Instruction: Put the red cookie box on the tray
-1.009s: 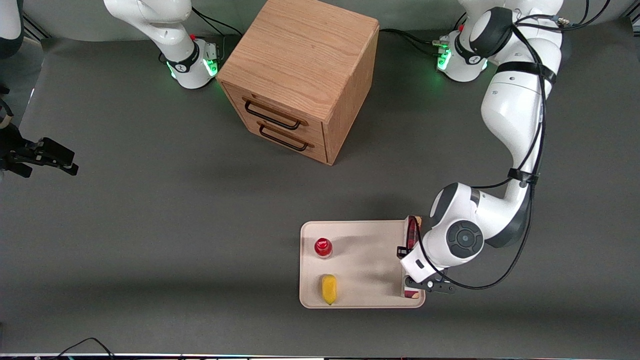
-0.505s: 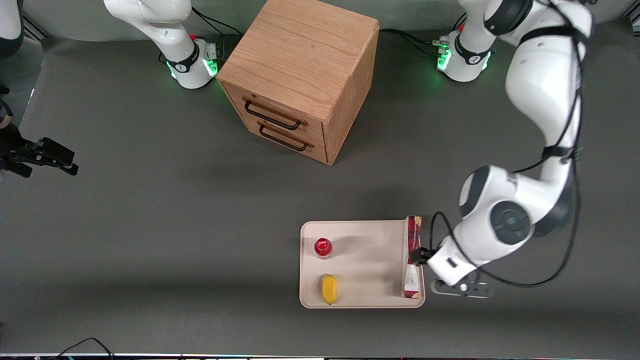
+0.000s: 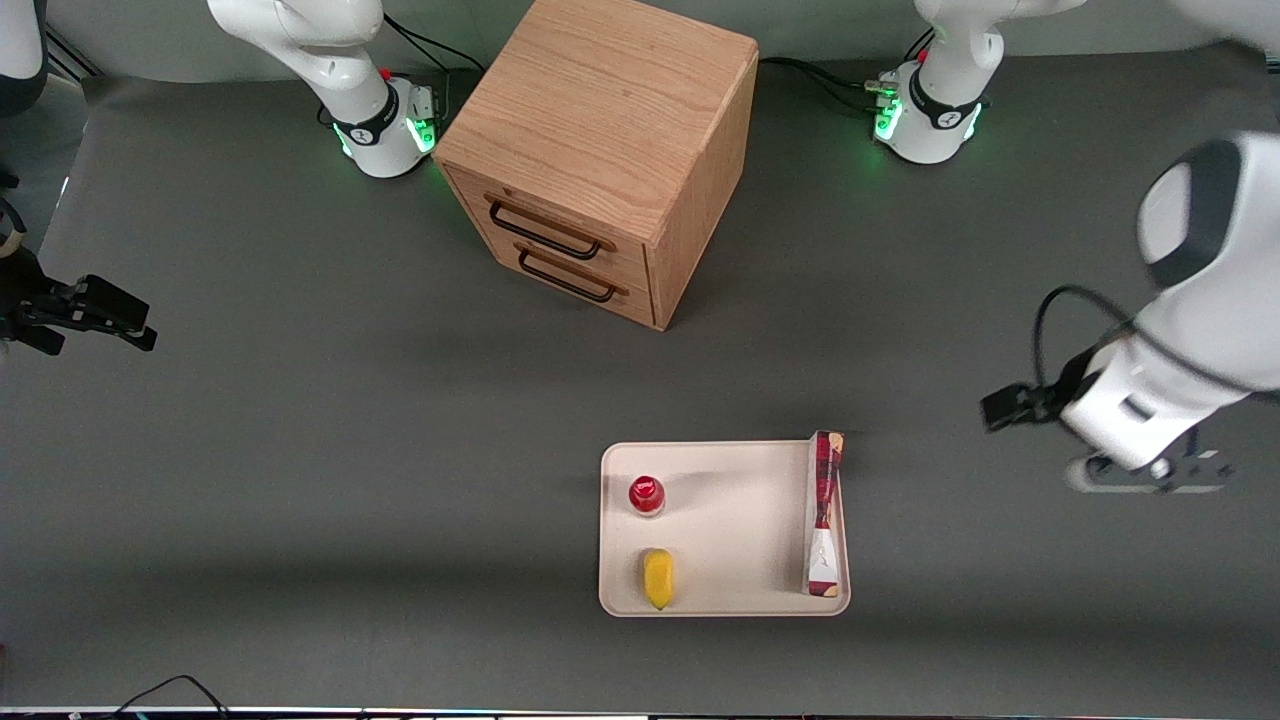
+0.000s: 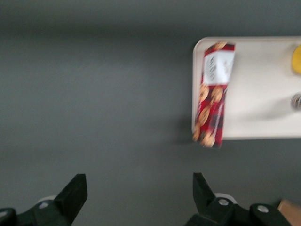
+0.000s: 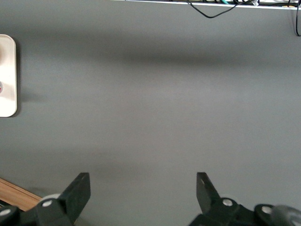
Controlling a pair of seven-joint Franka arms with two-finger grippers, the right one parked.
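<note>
The red cookie box [image 3: 823, 510] lies on the cream tray [image 3: 730, 520], along its short side toward the working arm's end. The box's end farther from the front camera pokes a little past the tray's rim. My left gripper [image 3: 1005, 408] is up above bare table, well off the tray toward the working arm's end, and touches nothing. In the left wrist view the gripper [image 4: 138, 193] is open and empty, with the box [image 4: 214, 96] and tray [image 4: 263, 94] well apart from it.
A small red-capped bottle [image 3: 647, 494] and a yellow item [image 3: 658, 577] sit on the tray toward its parked-arm side. A wooden drawer cabinet [image 3: 600, 150] stands farther from the front camera. Dark table mat [image 3: 400, 450] surrounds the tray.
My gripper has let go of the cookie box, opened, and pulled away from the tray toward the working arm's end, rising. The box stays on the tray.
</note>
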